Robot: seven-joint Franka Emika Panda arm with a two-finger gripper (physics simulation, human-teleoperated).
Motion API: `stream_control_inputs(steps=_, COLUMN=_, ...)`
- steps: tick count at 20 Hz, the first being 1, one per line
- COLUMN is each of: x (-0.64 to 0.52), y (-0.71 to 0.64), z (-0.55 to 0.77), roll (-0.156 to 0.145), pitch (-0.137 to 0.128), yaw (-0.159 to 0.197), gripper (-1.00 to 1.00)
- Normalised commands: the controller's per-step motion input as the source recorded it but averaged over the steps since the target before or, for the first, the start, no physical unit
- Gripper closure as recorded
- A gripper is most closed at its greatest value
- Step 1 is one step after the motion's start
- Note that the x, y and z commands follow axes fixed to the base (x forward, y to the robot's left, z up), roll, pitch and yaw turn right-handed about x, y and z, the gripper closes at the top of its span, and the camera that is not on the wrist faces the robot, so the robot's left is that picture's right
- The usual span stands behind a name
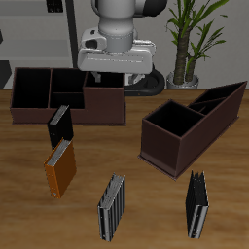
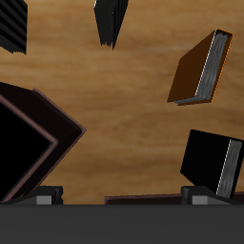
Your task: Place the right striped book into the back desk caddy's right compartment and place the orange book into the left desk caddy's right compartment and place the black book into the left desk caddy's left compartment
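My gripper (image 1: 117,82) hangs open and empty high above the back desk caddy (image 1: 29,109), a dark box with compartments. The black book (image 1: 59,126) stands just in front of that caddy. The orange book (image 1: 60,167) stands nearer the table's front edge. The right striped book (image 1: 112,206) stands near the front edge, and the other striped book (image 1: 196,204) stands farther along it. The left desk caddy (image 1: 165,146) sits at an angle. The wrist view shows the gripper (image 2: 122,195), orange book (image 2: 202,67), black book (image 2: 212,160), right striped book (image 2: 111,19) and left desk caddy (image 2: 33,138).
A potted plant (image 1: 190,39) stands behind the left desk caddy at the table's back. The robot's base is behind the back desk caddy. The other striped book shows in the wrist view (image 2: 11,24).
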Motion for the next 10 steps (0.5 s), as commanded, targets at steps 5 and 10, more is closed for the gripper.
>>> stream_control_inputs(steps=5, x=0.29, y=-0.11, z=0.23, roll=-0.015, pitch=-0.035, yaw=0.025, gripper=-1.00)
stream_control_inputs(steps=10, x=0.55, y=-0.17, z=0.29, roll=-0.056, pitch=-0.054, yaw=0.005, gripper=-1.00)
